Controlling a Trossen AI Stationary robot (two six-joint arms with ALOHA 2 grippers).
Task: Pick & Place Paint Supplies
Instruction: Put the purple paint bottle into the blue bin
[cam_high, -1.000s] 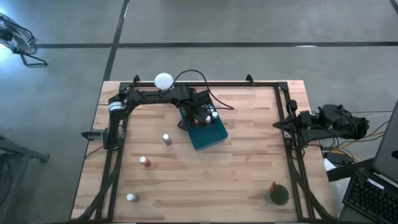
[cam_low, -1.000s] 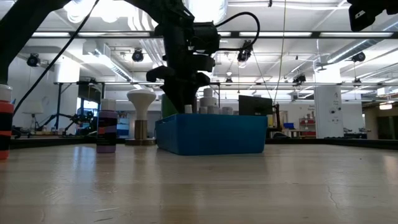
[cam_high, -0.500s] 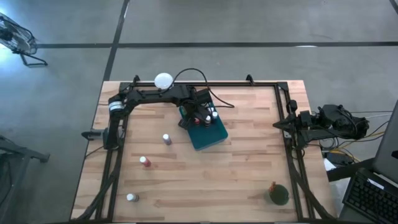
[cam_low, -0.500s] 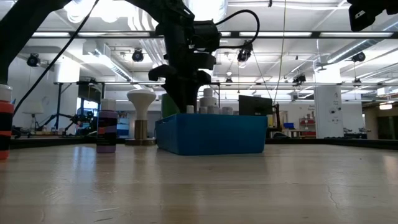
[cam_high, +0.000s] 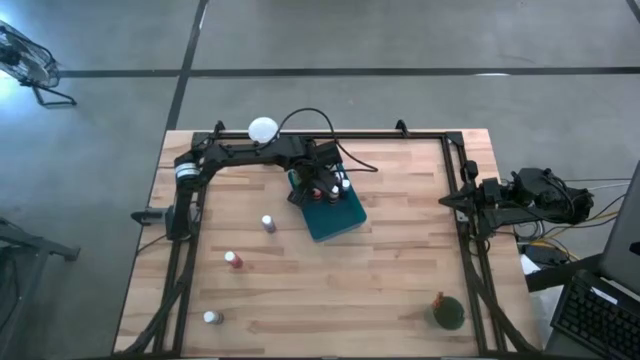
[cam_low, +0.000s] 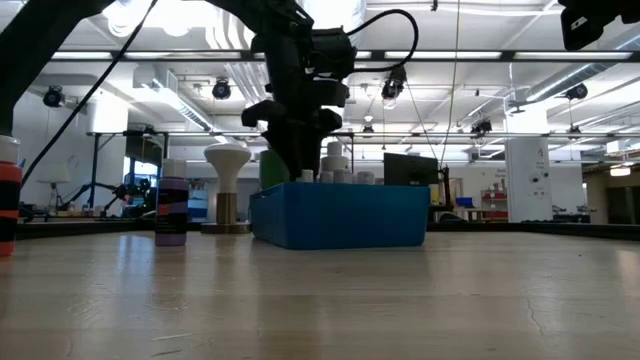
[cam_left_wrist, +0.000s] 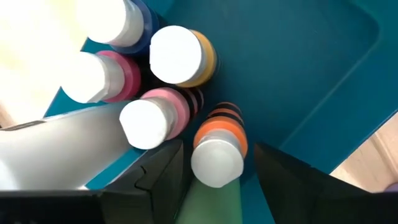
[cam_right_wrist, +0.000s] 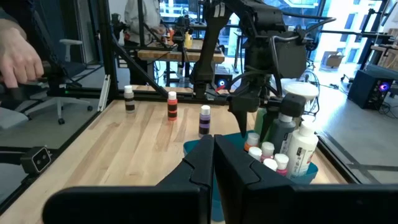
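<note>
since a second ago the left gripper (cam_left_wrist: 214, 180) has lifted slightly, fingers parted around an orange bottle (cam_left_wrist: 217, 149) standing in the teal tray (cam_high: 335, 215). several bottles are in; three wait on the table (cam_high: 400, 260). the right gripper (cam_right_wrist: 213, 163) rests shut.

The wooden table (cam_high: 400, 250) bore a teal tray (cam_high: 335, 217); left of the tray stood three small bottles (cam_high: 268, 223), and a green bottle (cam_high: 447, 313) well apart.

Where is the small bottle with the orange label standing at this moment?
In the left wrist view, the orange-labelled bottle stands inside the teal tray, between the left pincer's parted fingers, right beside a pink-labelled bottle.
</note>
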